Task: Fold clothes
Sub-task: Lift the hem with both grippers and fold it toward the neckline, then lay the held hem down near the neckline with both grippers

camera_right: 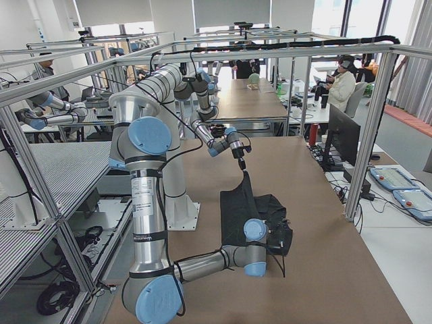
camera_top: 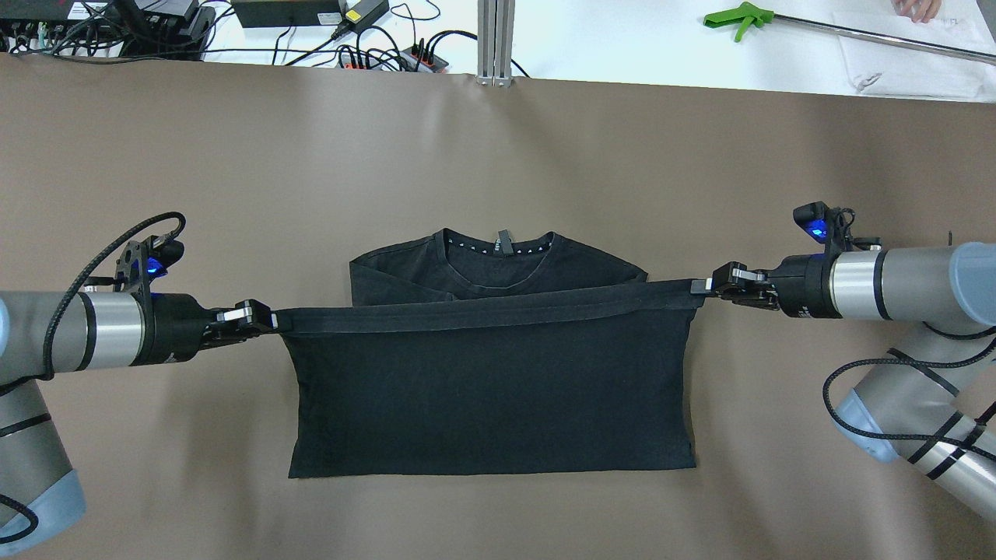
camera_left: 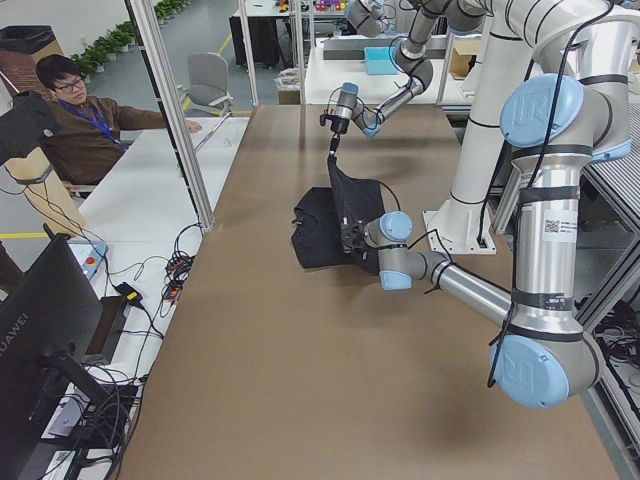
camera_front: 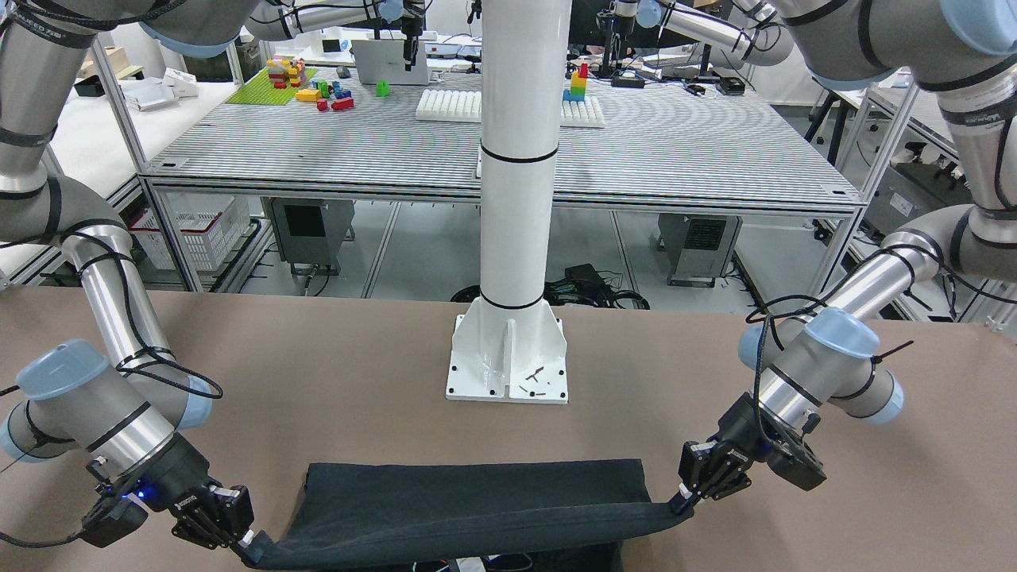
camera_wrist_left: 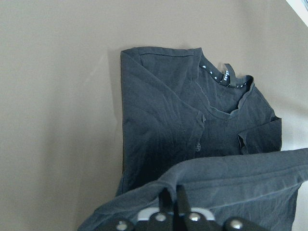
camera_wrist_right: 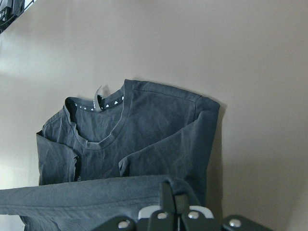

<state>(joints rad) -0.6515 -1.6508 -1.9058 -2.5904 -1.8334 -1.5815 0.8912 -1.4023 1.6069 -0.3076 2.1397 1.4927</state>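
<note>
Left gripper (camera_top: 264, 318) and right gripper (camera_top: 703, 286), each clamped on one end of the hem band (camera_top: 482, 305) of the black shirt (camera_top: 490, 389), hold the band taut just on the robot's side of the collar (camera_top: 498, 246) (the band is raised clear of the table (camera_top: 233, 155)). The shirt lies collar-end flat. Its lower half runs up from a fold, well away from the collar toward the robot, to the held band.
</note>
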